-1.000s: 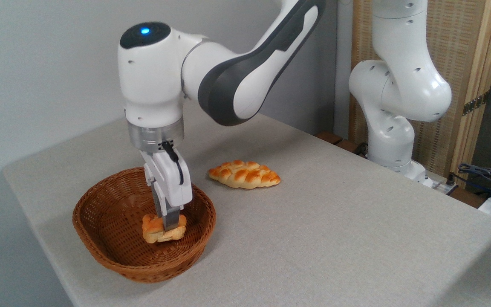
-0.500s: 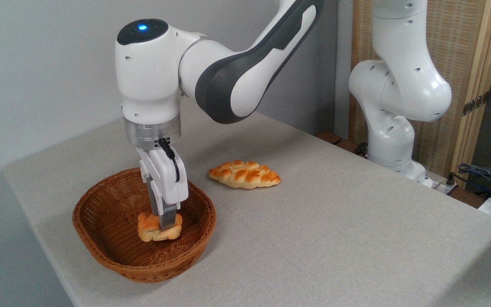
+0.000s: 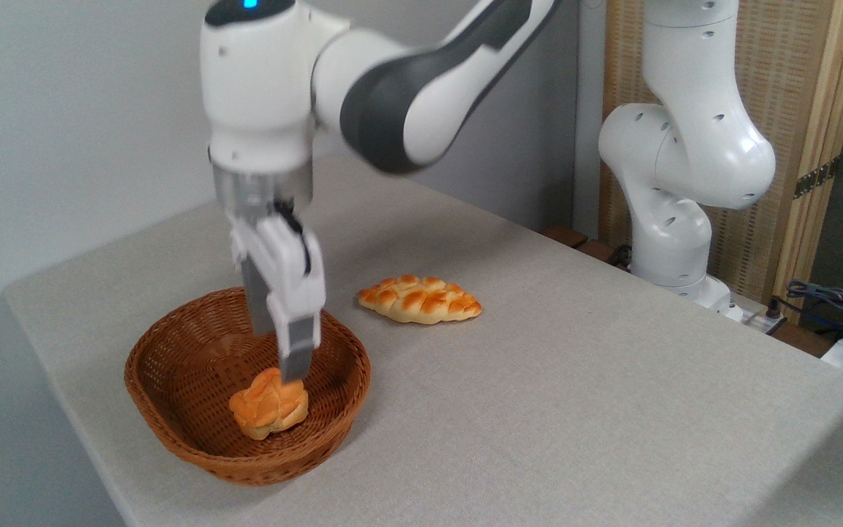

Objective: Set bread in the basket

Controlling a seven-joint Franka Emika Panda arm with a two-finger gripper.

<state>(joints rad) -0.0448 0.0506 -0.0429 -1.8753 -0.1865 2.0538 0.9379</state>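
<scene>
Bread (image 3: 268, 411) lies in the basket (image 3: 173, 424), free of the gripper (image 3: 279, 362)

I see the fingers (image 3: 297, 356) parted just above the roll, pointing straight down; image blurred. Wrist vertical, forearm rising right. Braided loaf (image 3: 420, 298) sits on the table (image 3: 575, 395) beyond the basket

White glossy robot arm (image 3: 674, 132) with dark grey panels, blue light on black round cap, silver metal ring, black cable, white end effector (image 3: 286, 366) with grey fingers
</scene>
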